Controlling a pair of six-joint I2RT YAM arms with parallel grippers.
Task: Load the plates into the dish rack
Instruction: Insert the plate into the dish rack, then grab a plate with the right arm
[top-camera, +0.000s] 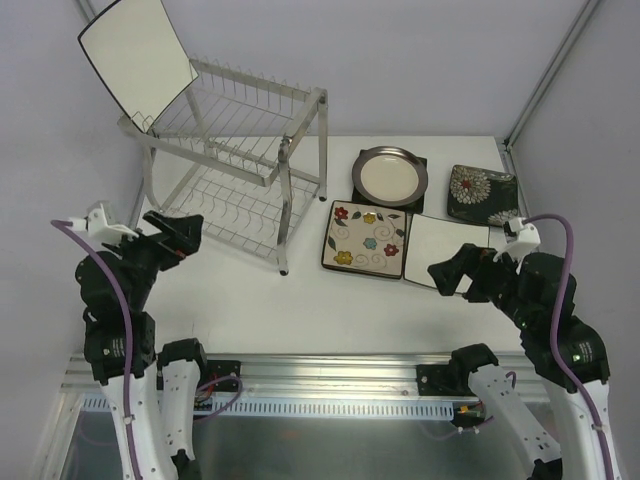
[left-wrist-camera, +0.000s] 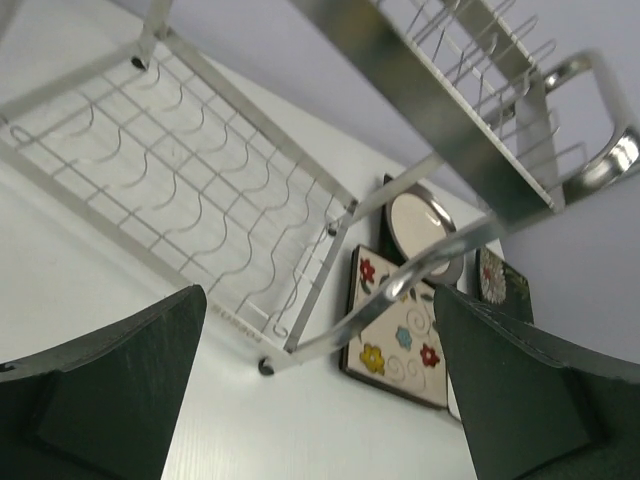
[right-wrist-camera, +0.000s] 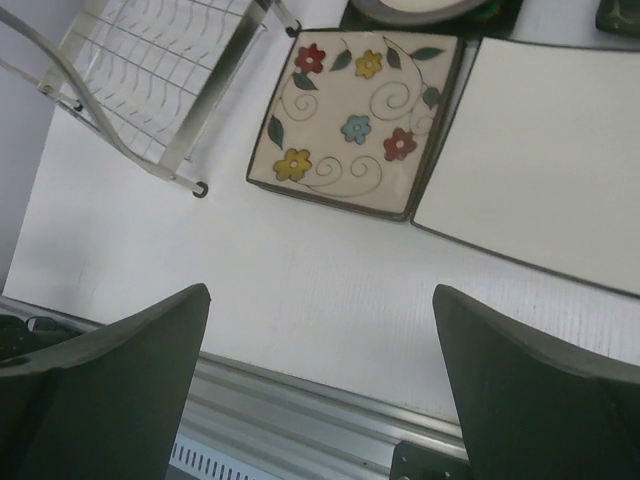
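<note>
- Got one white plate on the rack, five flat right of it.
- Left gripper, right gripper: spread, empty.
- Next, likely: pinch floral plate rim beside rack.

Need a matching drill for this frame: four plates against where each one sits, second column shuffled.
1 round plate
2 flowered plate
3 white-bloom plate
4 tilted white plate

a propped on the dish rack, top tier
b flat on the table, nearest the rack's front leg
c farthest right, at the back
d on top of a dark square plate

Pairs: 1-d, 2-b, 3-c, 4-a
</note>
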